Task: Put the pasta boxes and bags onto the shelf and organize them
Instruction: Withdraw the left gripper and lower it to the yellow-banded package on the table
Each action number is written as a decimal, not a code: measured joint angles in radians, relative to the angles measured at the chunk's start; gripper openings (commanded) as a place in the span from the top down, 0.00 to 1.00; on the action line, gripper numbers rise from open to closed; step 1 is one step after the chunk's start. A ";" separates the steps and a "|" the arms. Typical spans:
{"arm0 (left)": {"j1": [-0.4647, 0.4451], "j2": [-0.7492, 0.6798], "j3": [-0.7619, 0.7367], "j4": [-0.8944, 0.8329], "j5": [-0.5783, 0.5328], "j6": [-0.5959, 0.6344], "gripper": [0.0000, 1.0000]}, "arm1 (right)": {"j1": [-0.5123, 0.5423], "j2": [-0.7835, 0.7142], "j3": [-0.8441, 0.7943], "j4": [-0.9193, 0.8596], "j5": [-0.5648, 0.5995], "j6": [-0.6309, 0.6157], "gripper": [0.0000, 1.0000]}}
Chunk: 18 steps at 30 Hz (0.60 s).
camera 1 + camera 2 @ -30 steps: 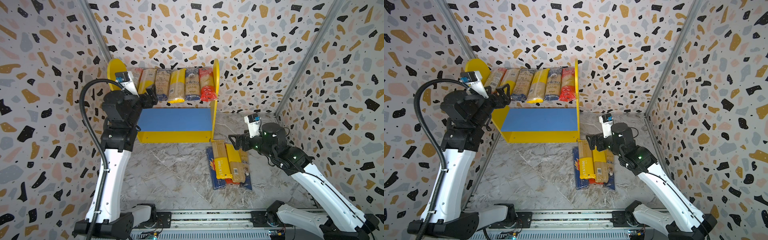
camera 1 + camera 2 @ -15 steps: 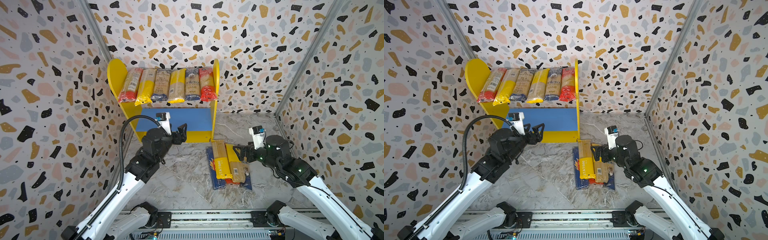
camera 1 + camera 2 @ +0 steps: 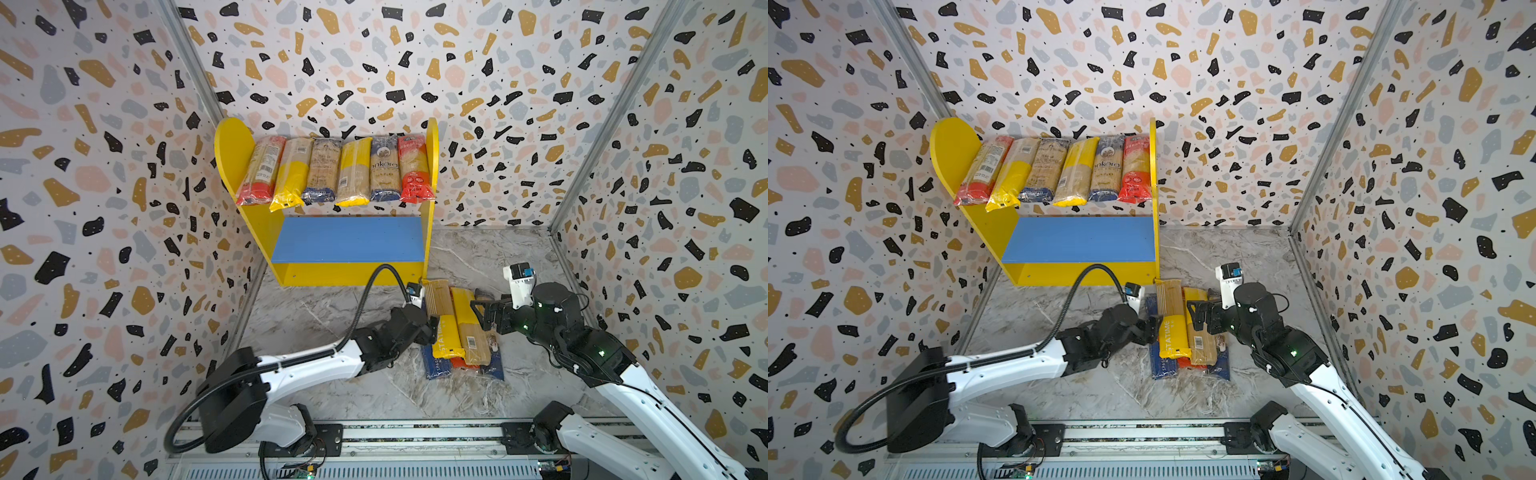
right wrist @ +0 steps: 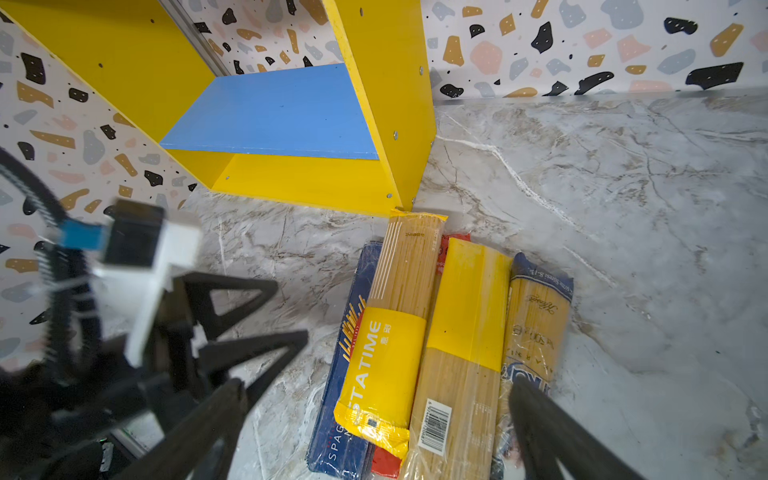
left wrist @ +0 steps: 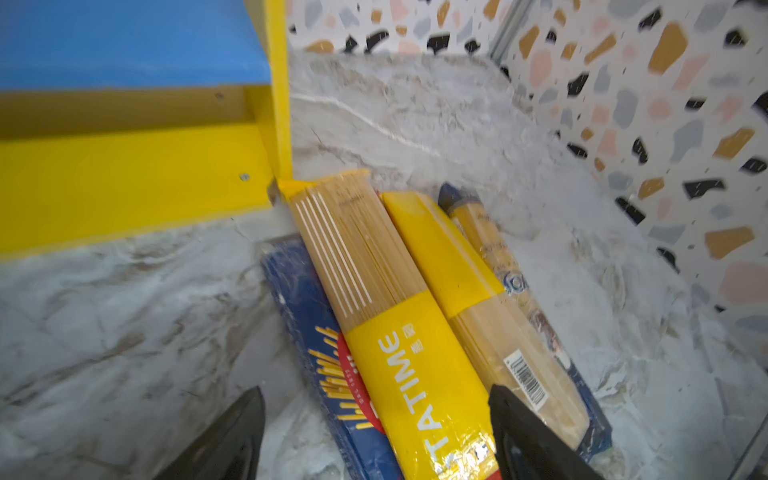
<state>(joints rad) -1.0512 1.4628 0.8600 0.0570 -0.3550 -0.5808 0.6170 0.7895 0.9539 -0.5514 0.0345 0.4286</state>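
Your left claw [image 5: 376, 395] drops from the shelf [image 3: 432, 166] to the pile [image 3: 467, 345] on the surface [image 3: 324, 316], wide astride the yellow bag [image 5: 415, 374]. Your right claw [image 4: 380, 386] hovers wide too; another pick looms.

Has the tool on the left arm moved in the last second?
Yes. The left tool came down from the shelf's upper left corner to the pasta packs lying by its base.
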 measured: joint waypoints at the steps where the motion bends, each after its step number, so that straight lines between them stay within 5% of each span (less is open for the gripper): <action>1: -0.018 0.047 0.018 0.000 -0.007 -0.012 0.15 | 0.000 -0.006 -0.003 0.000 0.005 0.000 0.01; 6: -0.075 0.226 0.125 -0.024 -0.053 -0.072 0.14 | 0.000 -0.042 -0.024 -0.007 0.035 0.009 0.01; 18: -0.084 0.366 0.250 -0.106 -0.095 -0.137 0.15 | 0.000 -0.082 -0.048 -0.020 0.079 0.016 0.01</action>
<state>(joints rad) -1.1355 1.8290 1.1099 -0.0490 -0.4500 -0.7174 0.6170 0.7074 0.9058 -0.5716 0.1139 0.4450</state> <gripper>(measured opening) 0.857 0.989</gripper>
